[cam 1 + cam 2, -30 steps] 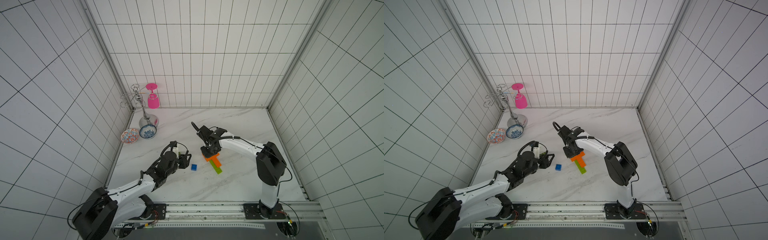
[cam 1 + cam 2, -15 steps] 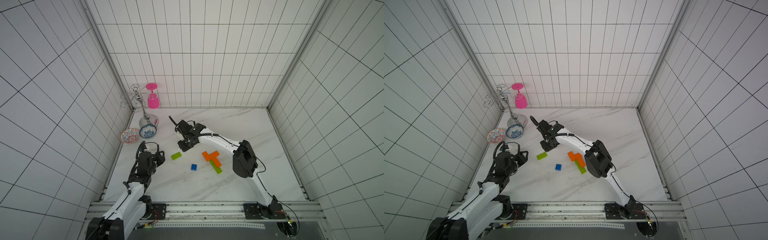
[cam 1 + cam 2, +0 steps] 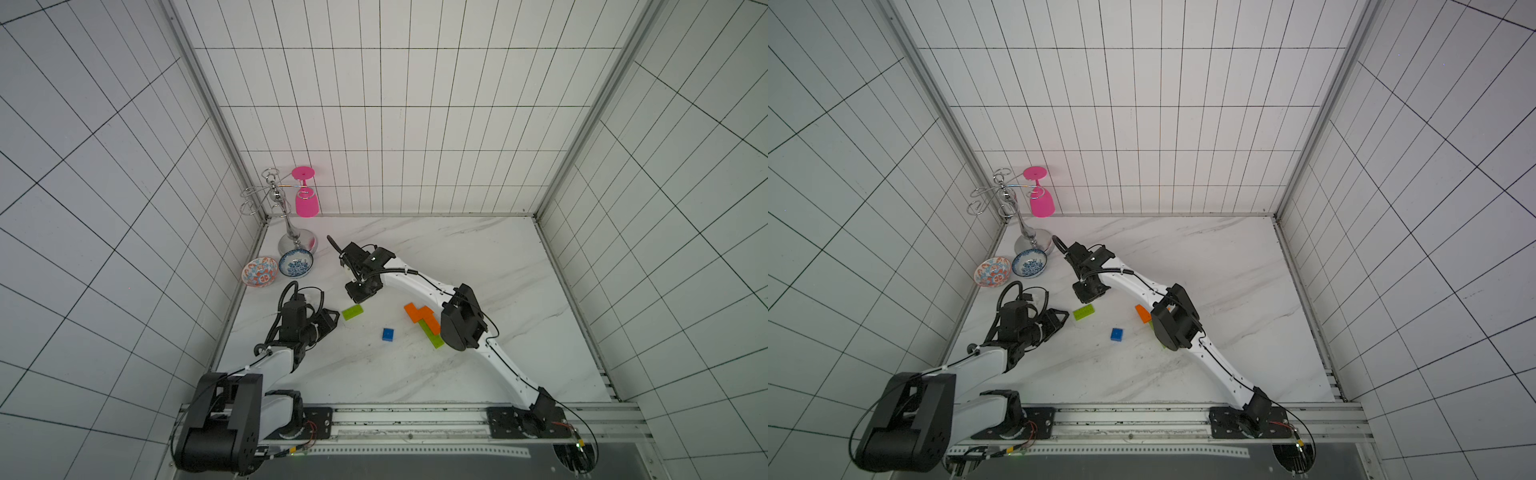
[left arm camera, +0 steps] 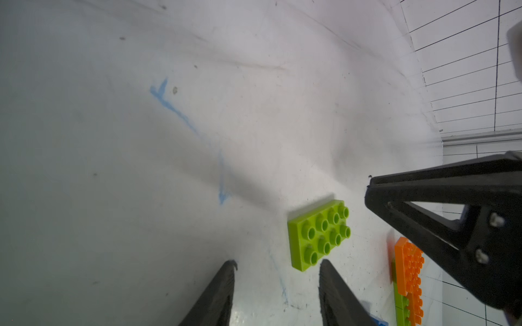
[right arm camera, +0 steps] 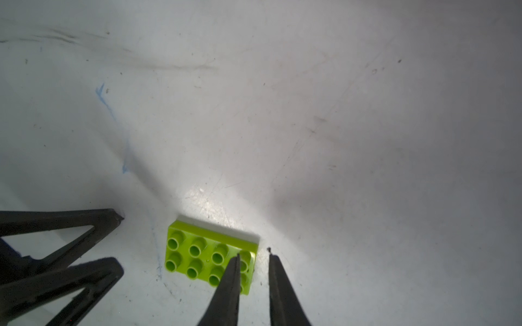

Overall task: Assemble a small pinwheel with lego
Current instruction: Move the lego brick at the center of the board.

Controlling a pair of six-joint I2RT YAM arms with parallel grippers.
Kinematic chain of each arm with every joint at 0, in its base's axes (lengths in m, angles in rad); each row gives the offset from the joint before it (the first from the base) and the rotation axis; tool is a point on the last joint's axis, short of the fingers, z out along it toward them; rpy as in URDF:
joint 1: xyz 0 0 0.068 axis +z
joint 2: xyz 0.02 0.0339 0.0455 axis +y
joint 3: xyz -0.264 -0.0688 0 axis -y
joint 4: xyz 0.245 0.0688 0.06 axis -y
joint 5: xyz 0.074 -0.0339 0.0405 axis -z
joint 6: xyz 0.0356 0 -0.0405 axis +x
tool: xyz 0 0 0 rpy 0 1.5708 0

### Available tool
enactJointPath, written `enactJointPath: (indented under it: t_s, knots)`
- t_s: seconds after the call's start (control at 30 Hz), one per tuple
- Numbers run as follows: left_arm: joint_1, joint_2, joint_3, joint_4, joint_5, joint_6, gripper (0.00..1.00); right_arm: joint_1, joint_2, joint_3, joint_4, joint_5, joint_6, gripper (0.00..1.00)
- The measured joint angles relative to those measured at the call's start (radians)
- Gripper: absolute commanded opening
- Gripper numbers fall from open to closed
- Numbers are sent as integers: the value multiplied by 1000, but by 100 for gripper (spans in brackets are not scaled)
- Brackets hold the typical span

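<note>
Now | left claw (image 4: 278, 262) jaws apart, empty | lime-green brick (image 4: 319, 234) lies studs-up just ahead of its tips | right claw (image 5: 254, 252) barely parted, empty, at that brick's short end | brick looks light, rigid, slick: pinch its long sides below the studs

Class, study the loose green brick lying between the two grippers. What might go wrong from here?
The left gripper and right gripper crowd the green brick; they may clash. The right fingers overlap only one end, so a pinch might tip it. The right arm's elbow hangs high above the joined orange and green bricks and may block the view of them.
</note>
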State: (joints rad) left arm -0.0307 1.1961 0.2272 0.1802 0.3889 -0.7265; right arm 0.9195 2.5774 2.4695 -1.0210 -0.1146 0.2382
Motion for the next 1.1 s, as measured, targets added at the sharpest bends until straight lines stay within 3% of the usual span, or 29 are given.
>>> enactJointPath:
  t_s: [0.6,1.1]
  knots:
    - [0,4,0,37,26,0,49,15,40,9,-35,-1,-2,21]
    - [0,4,0,45,31,0,49,18,42,21,-49,12,-15,14]
